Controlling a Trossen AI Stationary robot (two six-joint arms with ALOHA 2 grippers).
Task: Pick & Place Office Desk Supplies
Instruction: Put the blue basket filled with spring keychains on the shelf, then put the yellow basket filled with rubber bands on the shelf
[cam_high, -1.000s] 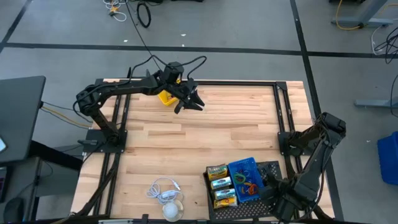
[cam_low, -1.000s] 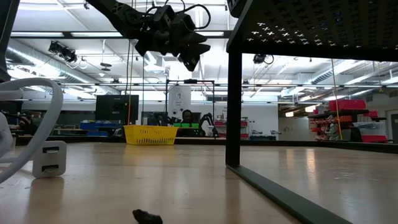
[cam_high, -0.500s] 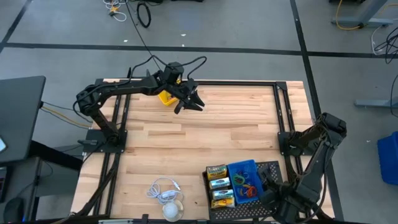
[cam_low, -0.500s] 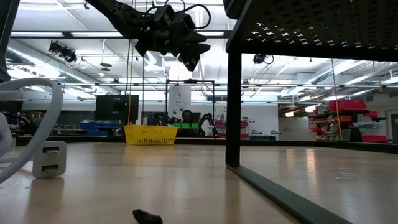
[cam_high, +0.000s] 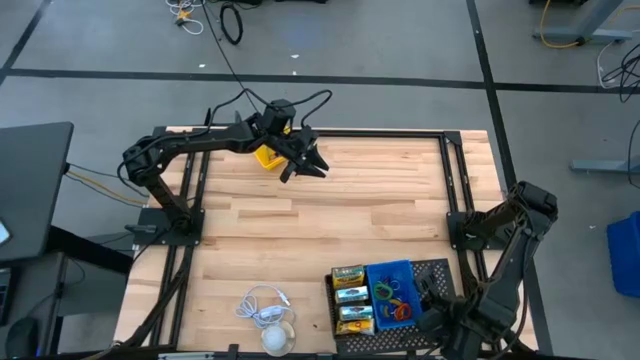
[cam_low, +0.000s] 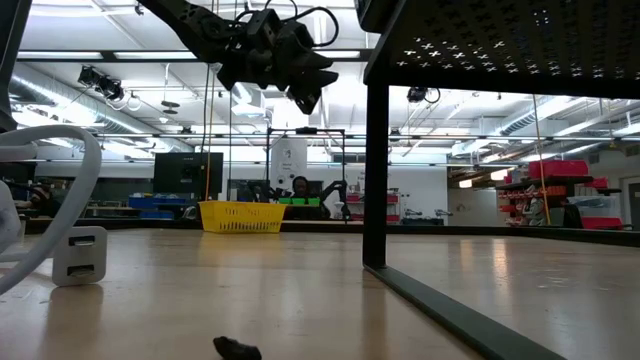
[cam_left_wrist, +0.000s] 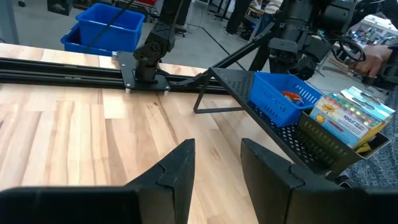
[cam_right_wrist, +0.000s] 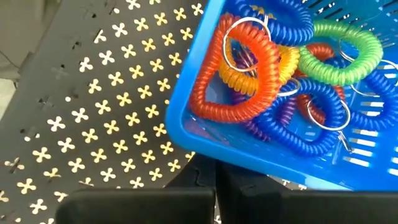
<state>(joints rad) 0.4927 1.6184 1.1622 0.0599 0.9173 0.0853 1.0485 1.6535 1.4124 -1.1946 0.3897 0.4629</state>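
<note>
Blue basket (cam_right_wrist: 186, 134) holds coiled loops (cam_right_wrist: 249, 74); left jaws spread, empty; right jaws pressed together

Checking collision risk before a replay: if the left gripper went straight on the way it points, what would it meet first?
Likely the bare wooden table; the left gripper points down and ahead, though depth is unclear.

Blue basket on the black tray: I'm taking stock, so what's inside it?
The blue basket holds coiled loops: orange, blue, green, yellow and purple, some on metal rings. Whatever lies beneath the pile is covered.
</note>
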